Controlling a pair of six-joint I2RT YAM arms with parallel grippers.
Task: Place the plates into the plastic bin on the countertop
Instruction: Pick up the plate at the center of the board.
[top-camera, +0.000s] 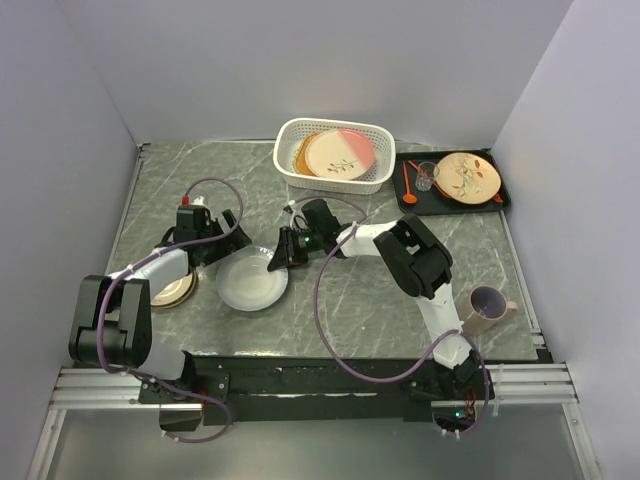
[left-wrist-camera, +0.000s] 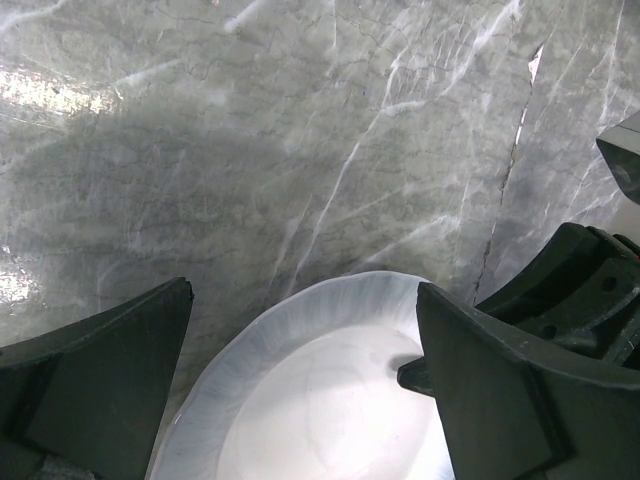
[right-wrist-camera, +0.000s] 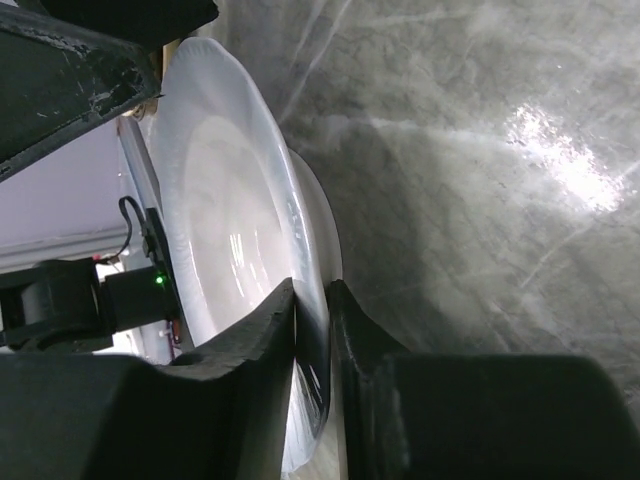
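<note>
Starting at 9 o'clock in the top view, a tan plate lies flat on the countertop under the left arm. Just beyond it the left gripper hovers over the 10 o'clock edge of the white plate. Its wrist view shows the fingers spread wide with nothing between them but the plate's rim below.

The white plate sits in the table's front left part, apart from the tan plate. The right gripper has it by the rim at about 2 o'clock. In the right wrist view the fingertips are clamped on either face of the thin edge. That side looks raised, with the foot ring showing. Whether the far edge touches the countertop I cannot tell.

From the white plate the bin lies at 1 o'clock, against the back wall, its long axis running 9 to 3. A pink plate and an orange plate already lean inside, so free room is probably toward the near wall. The right arm is the nearer one and holds the plate, so I judge the carry to be its job: lift, swing toward 1 o'clock, and clear the lattice wall. An edge pinch on a smooth plate may slip.

At 3 o'clock of the bin stands the tray, and a mug sits at 4 o'clock near the right arm.
</note>
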